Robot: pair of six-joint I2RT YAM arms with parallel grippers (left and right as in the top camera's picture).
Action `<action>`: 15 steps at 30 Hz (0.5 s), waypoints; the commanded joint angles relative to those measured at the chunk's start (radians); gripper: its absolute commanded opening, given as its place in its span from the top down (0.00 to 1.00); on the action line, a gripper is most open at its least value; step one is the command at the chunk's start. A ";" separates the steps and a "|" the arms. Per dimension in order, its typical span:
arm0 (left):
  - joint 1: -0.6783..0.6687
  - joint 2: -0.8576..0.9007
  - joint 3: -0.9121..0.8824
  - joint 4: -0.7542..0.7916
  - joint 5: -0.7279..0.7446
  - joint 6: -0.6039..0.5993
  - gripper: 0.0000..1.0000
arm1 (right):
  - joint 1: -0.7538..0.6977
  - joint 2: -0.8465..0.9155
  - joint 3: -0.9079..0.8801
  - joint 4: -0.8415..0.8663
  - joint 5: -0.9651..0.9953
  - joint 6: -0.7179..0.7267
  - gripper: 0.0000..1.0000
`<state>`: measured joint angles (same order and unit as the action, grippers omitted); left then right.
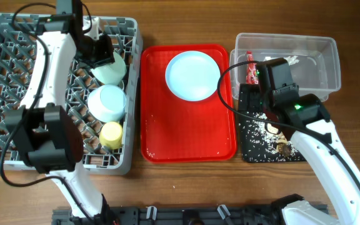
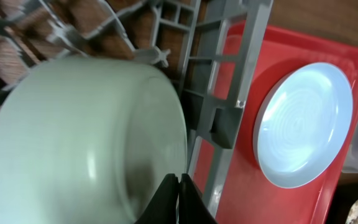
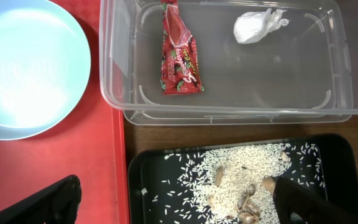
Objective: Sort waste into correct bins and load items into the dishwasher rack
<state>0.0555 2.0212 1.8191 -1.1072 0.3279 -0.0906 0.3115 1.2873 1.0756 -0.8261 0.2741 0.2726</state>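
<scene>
The grey dishwasher rack [image 1: 5, 62] holds a pale bowl [image 1: 109, 69], a second pale blue bowl [image 1: 107, 102] and a yellow cup [image 1: 111, 134]. My left gripper [image 1: 99, 53] is shut on the rim of the pale bowl [image 2: 86, 137], its fingertips [image 2: 179, 182] at the rim. The pale blue plate [image 1: 192, 75] lies on the red tray. The clear tub [image 1: 330, 62] holds the red wrapper [image 3: 180, 53] and the white tissue [image 3: 257, 25]. The black tray [image 3: 148, 180] holds rice and brown scraps [image 3: 247, 186]. My right gripper [image 3: 176, 183] is open above it. The spoon and fork are out of view.
The flat red serving tray [image 1: 186, 137] lies between the rack and the bins, bare except for the plate at its far end. The rack's grey wall [image 2: 229, 93] stands right beside the left gripper. The wooden table shows in front.
</scene>
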 commanded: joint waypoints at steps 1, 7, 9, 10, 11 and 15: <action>0.007 -0.129 0.085 0.011 -0.014 -0.004 0.86 | -0.003 -0.002 0.005 0.003 0.017 0.016 0.00; -0.105 -0.289 0.113 0.048 0.057 -0.052 0.44 | -0.003 -0.002 0.005 0.003 0.017 0.016 0.00; -0.171 -0.289 0.113 0.046 0.057 -0.053 0.00 | -0.003 -0.002 0.005 0.003 0.017 0.016 0.00; -0.203 -0.280 0.113 0.046 0.057 -0.053 0.00 | -0.003 -0.002 0.005 0.003 0.017 0.017 0.00; -0.248 -0.269 0.113 0.051 0.056 -0.053 0.00 | -0.003 -0.002 0.005 0.003 0.017 0.016 0.00; -0.394 -0.187 0.113 0.095 0.028 -0.053 0.00 | -0.003 -0.002 0.005 0.003 0.017 0.016 0.00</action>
<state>-0.2630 1.7668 1.9274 -1.0325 0.3672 -0.1406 0.3115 1.2873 1.0756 -0.8261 0.2741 0.2726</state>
